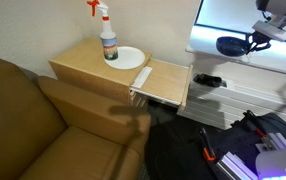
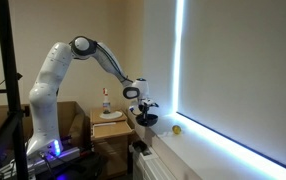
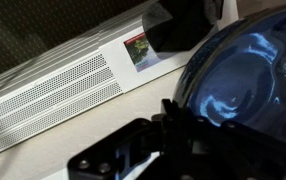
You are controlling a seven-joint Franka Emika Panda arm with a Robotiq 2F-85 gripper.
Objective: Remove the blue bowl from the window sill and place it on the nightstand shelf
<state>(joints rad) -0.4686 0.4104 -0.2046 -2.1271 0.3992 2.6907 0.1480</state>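
The blue bowl sits over the left end of the window sill, near its front edge, with the gripper clamped on its right rim. Whether the bowl touches the ledge is unclear. Lower left and well apart, the nightstand shelf holds a flat white strip. A white plate and a spray bottle crowd the nightstand tabletop.
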